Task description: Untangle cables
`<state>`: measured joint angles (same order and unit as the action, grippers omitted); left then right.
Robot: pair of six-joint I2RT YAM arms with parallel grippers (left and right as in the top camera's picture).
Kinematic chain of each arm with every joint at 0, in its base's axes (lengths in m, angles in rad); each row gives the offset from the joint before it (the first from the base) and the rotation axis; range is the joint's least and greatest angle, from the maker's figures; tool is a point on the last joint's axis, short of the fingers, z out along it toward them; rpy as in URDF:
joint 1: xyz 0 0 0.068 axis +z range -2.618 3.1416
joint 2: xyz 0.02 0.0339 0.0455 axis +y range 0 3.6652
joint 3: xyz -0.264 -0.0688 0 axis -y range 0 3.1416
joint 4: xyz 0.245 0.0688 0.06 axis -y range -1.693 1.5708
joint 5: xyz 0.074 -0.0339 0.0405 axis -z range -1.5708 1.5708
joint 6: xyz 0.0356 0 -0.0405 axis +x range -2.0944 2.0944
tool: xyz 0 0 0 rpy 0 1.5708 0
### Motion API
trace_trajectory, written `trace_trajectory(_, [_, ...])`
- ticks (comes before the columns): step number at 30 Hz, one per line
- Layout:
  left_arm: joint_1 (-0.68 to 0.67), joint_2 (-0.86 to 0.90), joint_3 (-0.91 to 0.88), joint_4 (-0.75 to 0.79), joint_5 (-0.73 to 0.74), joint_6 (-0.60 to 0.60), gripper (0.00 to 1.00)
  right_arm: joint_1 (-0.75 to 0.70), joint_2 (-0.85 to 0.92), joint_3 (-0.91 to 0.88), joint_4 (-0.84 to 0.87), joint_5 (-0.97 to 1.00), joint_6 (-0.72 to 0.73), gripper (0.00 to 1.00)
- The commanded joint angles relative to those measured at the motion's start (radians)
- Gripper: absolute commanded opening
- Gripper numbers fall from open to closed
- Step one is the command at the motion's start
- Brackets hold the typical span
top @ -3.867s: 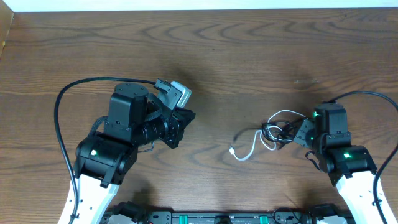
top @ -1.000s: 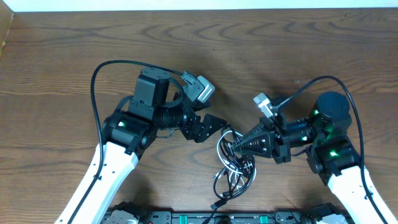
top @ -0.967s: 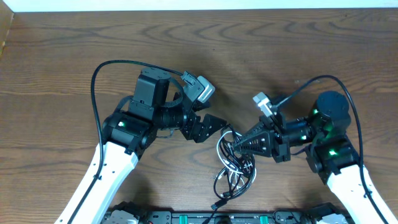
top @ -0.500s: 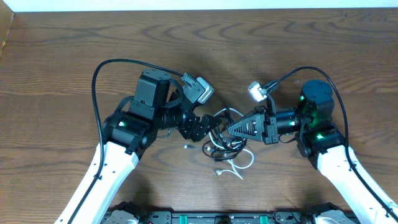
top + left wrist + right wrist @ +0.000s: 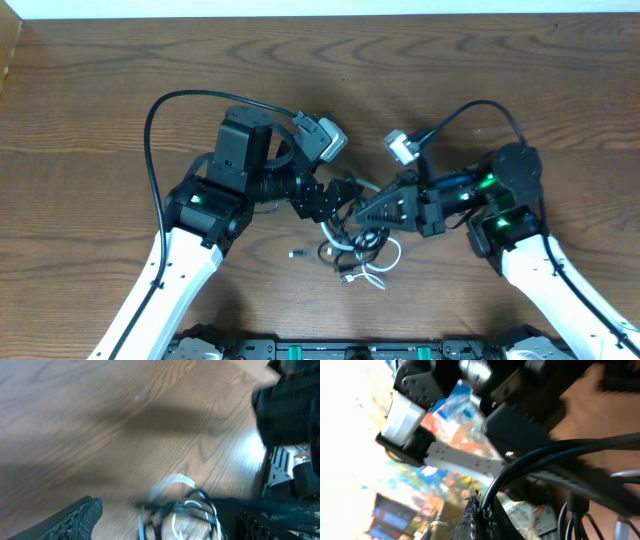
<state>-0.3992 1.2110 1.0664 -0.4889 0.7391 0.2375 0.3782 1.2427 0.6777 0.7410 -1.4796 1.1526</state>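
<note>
The cables [image 5: 356,250] hang as one knotted bundle of black and white loops between the two arms, clear of the table. A white loop [image 5: 385,264] lies at the bundle's lower right. My right gripper [image 5: 359,214] is shut on a black strand at the top of the bundle; in the right wrist view that strand [image 5: 545,455] curves out of the shut gripper [image 5: 481,509]. My left gripper [image 5: 340,196] is open right beside it. In the left wrist view the blurred loops [image 5: 182,512] lie between its spread fingers [image 5: 75,517], untouched as far as I can tell.
A small loose plug end [image 5: 296,254] hangs in the air left of the bundle. The left arm's thick black wire [image 5: 160,110] arcs over the table at the left. The two wrists stand very close together at mid-table.
My right gripper has carried the bundle up and left to the left gripper. The left gripper opened and shifted slightly toward it.
</note>
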Motion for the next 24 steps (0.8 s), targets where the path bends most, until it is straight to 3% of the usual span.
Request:
trace_trajectory(1, [0.002, -0.003, 0.002, 0.035, 0.072, 0.013, 0.80, 0.050, -0.005, 0.010, 0.012, 0.005, 0.119, 0.01])
trace_trajectory(4, [0.002, 0.001, 0.002, 0.043, 0.042, 0.013, 0.80, 0.075, -0.006, 0.010, 0.025, 0.006, 0.164, 0.01])
trace_trajectory(8, [0.002, 0.019, 0.001, 0.043, 0.001, 0.013, 0.42, 0.093, -0.008, 0.010, 0.159, 0.003, 0.285, 0.01])
trace_trajectory(9, [0.002, 0.026, 0.001, 0.046, 0.001, 0.013, 0.30, 0.098, -0.008, 0.010, 0.230, 0.003, 0.332, 0.01])
trace_trajectory(10, [0.002, 0.040, 0.001, 0.048, 0.001, 0.013, 0.09, 0.104, -0.008, 0.010, 0.323, 0.003, 0.388, 0.01])
trace_trajectory(11, [0.002, 0.049, 0.001, 0.050, 0.001, 0.013, 0.08, 0.106, -0.008, 0.010, 0.395, 0.003, 0.430, 0.01])
trace_trajectory(15, [0.002, 0.086, 0.001, 0.057, 0.001, 0.013, 0.08, 0.106, -0.008, 0.010, 0.579, 0.005, 0.545, 0.01])
trace_trajectory(19, [0.008, 0.097, 0.001, 0.059, 0.000, 0.013, 0.09, 0.106, -0.008, 0.010, 0.591, 0.007, 0.552, 0.01])
trace_trajectory(22, [0.028, 0.096, 0.001, 0.056, -0.028, 0.006, 0.61, 0.105, -0.008, 0.010, 0.591, -0.002, 0.512, 0.01])
trace_trajectory(24, [0.048, 0.095, 0.001, 0.056, -0.091, -0.078, 0.70, 0.105, -0.008, 0.010, 0.591, -0.038, 0.440, 0.01])
